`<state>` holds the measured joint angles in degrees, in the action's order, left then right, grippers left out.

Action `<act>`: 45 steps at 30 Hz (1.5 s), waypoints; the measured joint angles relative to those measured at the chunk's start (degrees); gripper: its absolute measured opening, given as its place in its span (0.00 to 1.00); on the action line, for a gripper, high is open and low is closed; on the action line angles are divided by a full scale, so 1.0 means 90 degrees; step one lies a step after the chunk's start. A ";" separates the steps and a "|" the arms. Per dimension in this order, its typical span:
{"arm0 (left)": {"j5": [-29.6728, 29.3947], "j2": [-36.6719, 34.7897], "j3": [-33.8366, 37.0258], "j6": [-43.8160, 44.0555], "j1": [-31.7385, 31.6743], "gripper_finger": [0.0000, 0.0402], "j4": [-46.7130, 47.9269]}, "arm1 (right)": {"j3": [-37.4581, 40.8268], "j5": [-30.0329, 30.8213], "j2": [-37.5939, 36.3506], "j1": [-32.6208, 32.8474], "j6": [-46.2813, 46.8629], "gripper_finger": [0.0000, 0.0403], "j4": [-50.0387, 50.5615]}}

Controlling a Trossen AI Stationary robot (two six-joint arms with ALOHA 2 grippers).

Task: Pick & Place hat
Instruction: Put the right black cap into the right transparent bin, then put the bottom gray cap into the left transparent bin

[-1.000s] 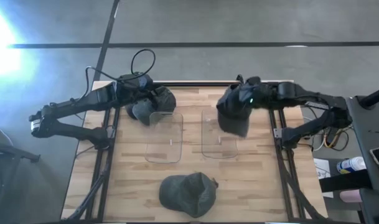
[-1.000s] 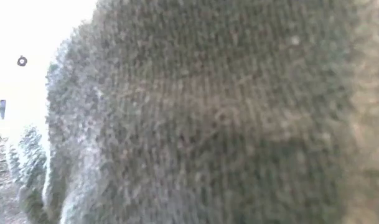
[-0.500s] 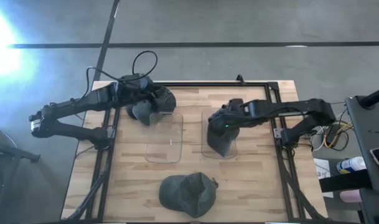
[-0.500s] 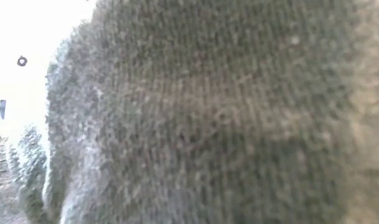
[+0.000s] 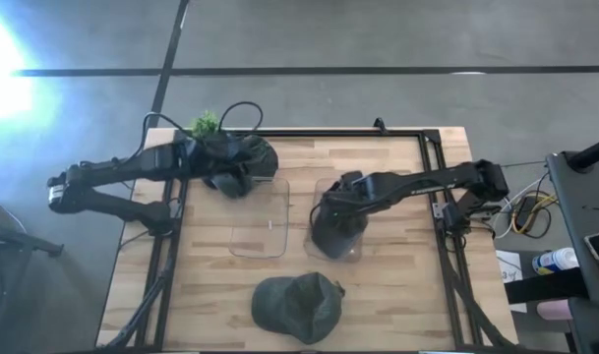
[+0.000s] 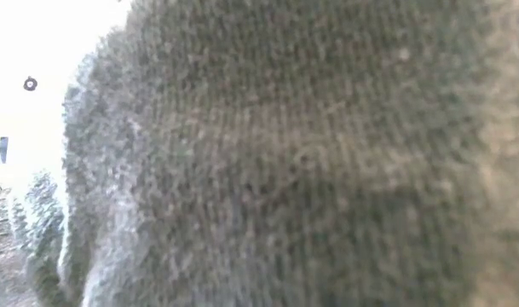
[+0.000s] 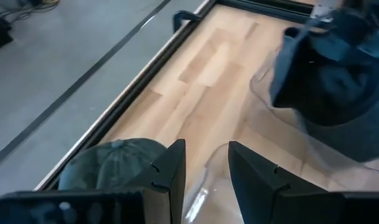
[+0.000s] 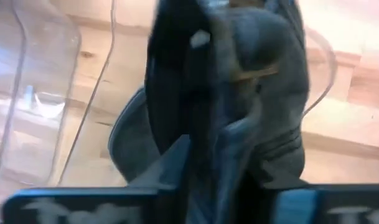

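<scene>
My right gripper (image 5: 343, 200) (image 8: 208, 158) is opening on a dark hat (image 5: 333, 228) over the right one of two clear stands (image 5: 350, 246). My left gripper (image 5: 228, 160) (image 7: 205, 155) is open at the table's far left, above a second dark hat (image 5: 250, 157) that lies on the wood. Nothing shows between its fingers, and I cannot tell whether it touches that hat. A grey-green cap (image 5: 297, 307) (image 7: 108, 163) lies near the table's near edge. Its knitted cloth (image 6: 285, 162) fills the low view. My right gripper has the dark hat's cloth (image 8: 205, 118) between its two fingers, coming from above and slanting in from the table's right. The folds hide which part of the hat that is. The hat hangs below the fingers, its lower end (image 5: 329, 244) at the right clear stand.
The left clear stand (image 5: 262, 218) stands free beside the right one. A black frame (image 5: 329, 133) runs along the table's far edge and sides. A green tuft (image 5: 207, 123) shows at the far-left corner. Bare wood (image 5: 210, 295) lies at the near left.
My right gripper has carried the dark hat from the far right of the table toward the near left and down, over the right clear stand. My left gripper has shifted slightly over the hat at the far left.
</scene>
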<state>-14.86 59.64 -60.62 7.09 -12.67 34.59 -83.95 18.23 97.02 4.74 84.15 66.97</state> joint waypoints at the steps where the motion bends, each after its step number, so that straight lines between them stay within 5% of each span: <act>1: -0.0018 0.0000 0.0000 -0.0001 0.0102 0.29 0.0000 | -0.0015 0.0050 -0.0055 0.0014 -0.0022 0.25 0.0016; 8: -0.0220 -0.0005 0.0000 0.0345 0.0771 0.29 0.0041 | -0.0018 0.0636 -0.0456 0.0035 -0.0136 0.53 0.0611; 14: -0.0913 -0.0007 0.0000 0.1236 0.1486 0.29 0.0226 | -0.0067 0.1234 -0.0847 0.0294 -0.0871 0.64 0.0647; 23: -0.0569 0.0189 0.0000 0.1705 0.3939 0.29 0.0695 | -0.0157 0.0789 -0.0824 0.1475 -0.2884 0.62 -0.0561; 29: -0.0534 0.0874 0.0000 0.3772 0.5332 0.29 0.0679 | -0.0146 0.0336 -0.0665 0.1953 -0.2923 0.59 -0.0921; 38: -0.0021 0.2493 0.0005 0.6768 0.6421 0.29 0.0661 | -0.0123 -0.0929 -0.0030 0.2406 -0.2663 0.58 -0.2414; 45: -0.0431 0.3429 0.0008 0.7701 0.6709 0.29 0.0274 | -0.0120 -0.1201 0.0627 0.2912 -0.1226 0.58 -0.2912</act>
<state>-18.75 90.50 -60.55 76.40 47.70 37.06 -85.03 7.42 102.67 30.95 73.12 40.77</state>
